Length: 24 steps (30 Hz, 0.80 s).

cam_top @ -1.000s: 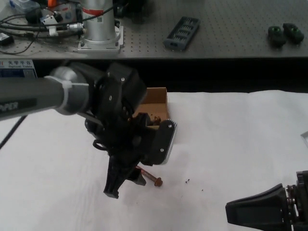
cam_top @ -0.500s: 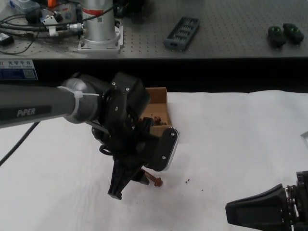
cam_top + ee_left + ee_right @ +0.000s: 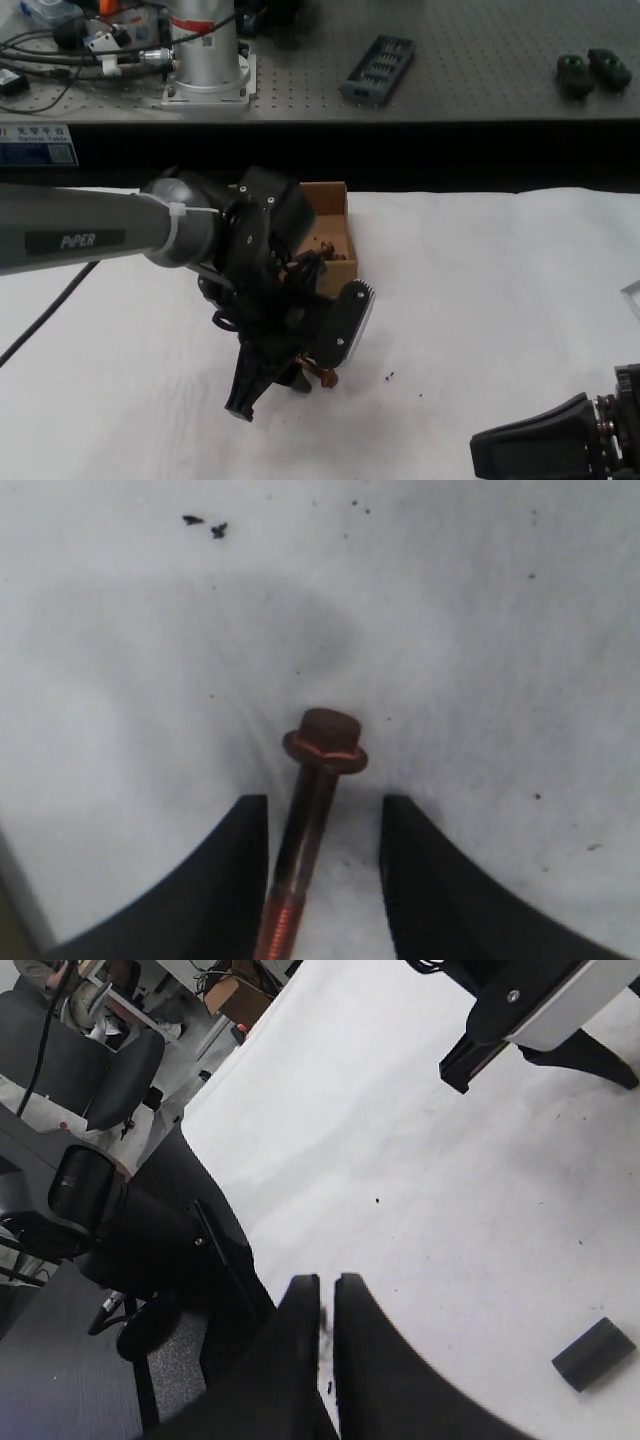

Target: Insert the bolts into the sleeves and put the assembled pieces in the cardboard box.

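left gripper sinks over the bolt

down and a touch to the right it has come over the last second in the high view, the wrist now sitting lower in the middle of the frame, fingers straddling the bolt well below centre. the bolt itself hasn't budged: it lies flat on the white sheet, a little below the box, which sits just above centre with some rusty pieces inside.

wrist view tells the story: both fingers are spread wide, one either side of the shank, hex head poking out past the tips toward the top of the frame. the shank lies close against one finger with a clear gap to the other, so nothing is clamped yet. open, and holding nothing.

down in the lower right corner of the high view, the right gripper is held high over the sheet, well apart, its fingers pressed almost together and empty.

so we're at the pick-up, early in the cycle by my reading. next up is the squeeze: close on the shank, square and firm, since the bolt sits off-centre and could roll or skew as the fingers meet. then lift, and find it a sleeve before the box.
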Tool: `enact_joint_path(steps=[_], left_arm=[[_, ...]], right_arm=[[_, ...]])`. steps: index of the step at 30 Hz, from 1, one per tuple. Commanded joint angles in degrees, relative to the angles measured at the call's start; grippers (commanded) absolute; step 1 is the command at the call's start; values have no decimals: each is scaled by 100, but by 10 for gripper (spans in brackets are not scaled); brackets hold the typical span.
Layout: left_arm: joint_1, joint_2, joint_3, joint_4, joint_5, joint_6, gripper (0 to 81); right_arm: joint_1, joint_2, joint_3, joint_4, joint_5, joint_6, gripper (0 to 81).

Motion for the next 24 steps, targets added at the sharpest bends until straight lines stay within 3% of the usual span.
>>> enact_joint_path(steps=[1,8,14,18,24], left_arm=[[-26,144,-31,-79,-52,110,276],[-26,144,-31,-79,-122,-230,272],[-37,144,-31,-27,-122,-280,177],[-35,144,-31,104,-122,-464,170],[-35,144,-274,314,-122,-2072,170]], right_arm=[[-6,-44,-10,44,-100,-45,52],[-6,-44,-10,44,-100,-45,52],[-6,-44,-10,44,-100,-45,52],[-6,-44,-10,44,-100,-45,52],[-6,-44,-10,23,-100,-43,52]])
